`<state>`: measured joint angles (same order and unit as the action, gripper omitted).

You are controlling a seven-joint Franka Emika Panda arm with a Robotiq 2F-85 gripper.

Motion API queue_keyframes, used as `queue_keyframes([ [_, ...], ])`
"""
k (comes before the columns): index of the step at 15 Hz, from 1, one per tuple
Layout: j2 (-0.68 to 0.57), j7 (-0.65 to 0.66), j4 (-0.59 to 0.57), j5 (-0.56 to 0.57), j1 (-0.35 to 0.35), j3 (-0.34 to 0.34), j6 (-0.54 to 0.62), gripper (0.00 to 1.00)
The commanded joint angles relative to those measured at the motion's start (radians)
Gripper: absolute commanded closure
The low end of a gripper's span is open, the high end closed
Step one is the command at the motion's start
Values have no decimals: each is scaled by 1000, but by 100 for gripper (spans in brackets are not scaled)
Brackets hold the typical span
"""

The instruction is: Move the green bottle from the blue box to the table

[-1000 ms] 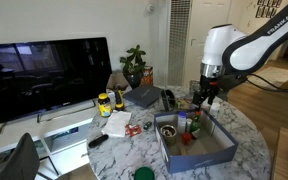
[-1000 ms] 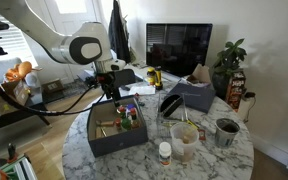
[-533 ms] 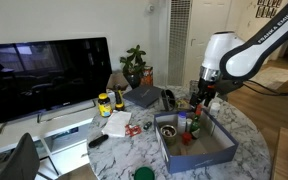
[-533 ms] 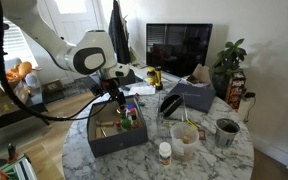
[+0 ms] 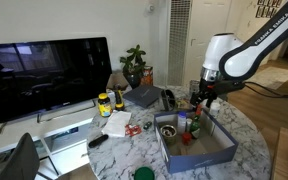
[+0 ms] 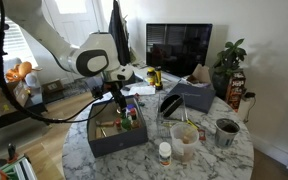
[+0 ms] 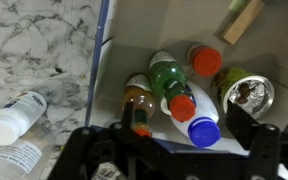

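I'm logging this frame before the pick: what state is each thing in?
blue box: open-topped, several bottles inside.
hand: open, over the box, holding nothing.
green bottle: upright in the box, not gripped.
white bottle: upright on the table, outside the box.
television: screen dark.

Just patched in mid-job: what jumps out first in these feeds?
The white arm's gripper hangs open above the blue box on the marble table, with a big dark TV behind. In the wrist view, bottles crowd one corner of the box, the green bottle beside a red cap and a blue cap.
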<state>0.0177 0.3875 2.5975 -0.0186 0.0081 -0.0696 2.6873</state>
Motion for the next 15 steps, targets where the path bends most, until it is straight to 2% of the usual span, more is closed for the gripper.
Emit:
queue_keyframes([
  [1, -51, 35, -13, 0, 13, 8, 8, 25],
  [2, -66, 37, -17, 0, 16, 8, 26, 23],
  [3, -79, 44, -22, 5, 19, 9, 35, 33],
  [6, -112, 47, -38, 1, 25, 16, 70, 38],
  [11, -157, 53, -65, -8, 32, 27, 64, 52],
  [12, -159, 61, -67, -2, 34, 31, 61, 60],
  [13, -163, 64, -70, -3, 36, 34, 60, 76],
  [14, -165, 67, -71, -2, 39, 37, 59, 77],
  [15, -165, 66, -71, -3, 42, 38, 60, 85],
])
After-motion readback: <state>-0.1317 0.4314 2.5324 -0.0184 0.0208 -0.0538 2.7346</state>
